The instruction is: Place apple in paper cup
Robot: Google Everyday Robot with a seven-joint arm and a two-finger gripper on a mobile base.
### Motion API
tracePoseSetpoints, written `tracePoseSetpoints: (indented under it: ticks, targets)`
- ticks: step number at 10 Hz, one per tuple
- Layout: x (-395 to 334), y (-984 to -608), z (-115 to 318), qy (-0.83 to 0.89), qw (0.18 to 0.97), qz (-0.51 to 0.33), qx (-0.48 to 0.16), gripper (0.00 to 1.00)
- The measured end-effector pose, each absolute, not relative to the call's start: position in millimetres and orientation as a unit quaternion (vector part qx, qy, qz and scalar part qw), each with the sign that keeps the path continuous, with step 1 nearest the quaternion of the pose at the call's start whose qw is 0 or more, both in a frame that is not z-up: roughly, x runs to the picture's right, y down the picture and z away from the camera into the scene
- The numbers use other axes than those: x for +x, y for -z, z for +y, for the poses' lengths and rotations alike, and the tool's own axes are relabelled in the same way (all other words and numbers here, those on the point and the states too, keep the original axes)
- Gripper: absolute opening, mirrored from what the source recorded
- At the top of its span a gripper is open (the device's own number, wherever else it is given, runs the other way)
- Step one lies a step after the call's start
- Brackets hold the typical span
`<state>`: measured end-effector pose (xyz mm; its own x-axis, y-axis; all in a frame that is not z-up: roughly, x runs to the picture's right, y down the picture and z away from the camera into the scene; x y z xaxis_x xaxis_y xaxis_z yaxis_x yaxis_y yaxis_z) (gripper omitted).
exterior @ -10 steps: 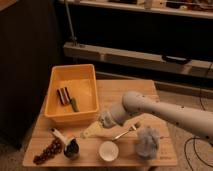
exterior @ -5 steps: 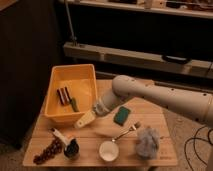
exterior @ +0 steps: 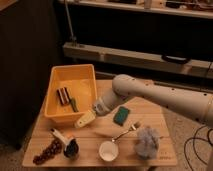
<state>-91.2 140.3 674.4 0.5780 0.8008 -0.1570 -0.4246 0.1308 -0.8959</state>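
- Apple [exterior: 69,138] lies near the front-left corner, in front of the gripper [exterior: 85,119], which has moved left since a second ago and is now beside the yellow bin [exterior: 55,107]; its grip I cannot tell.
- green sponge [exterior: 121,115] is just right of it, unmoved.
- paper cup [exterior: 108,150] stays at the front edge.

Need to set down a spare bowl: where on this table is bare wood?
Bare wood lies right of the green sponge to the table edge, and between the claw, which hovers by the front corner of the yellow bin, and the paper cup. The front left is crowded with the grape bunch and a dark white-handled object.
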Motion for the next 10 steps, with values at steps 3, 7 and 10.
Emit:
tracePoseSetpoints:
  ticks: [3, 7, 10]
  targets:
    - [-109.6, -658.9, 143.8, -0.401, 0.753, -0.178, -0.49, 0.8]
    - [-103.3, -655.5, 145.5, -0.365, 0.729, -0.26, -0.518, 0.8]
    - [-108.7, -647.8, 148.0, -0.286, 0.717, -0.34, -0.537, 0.8]
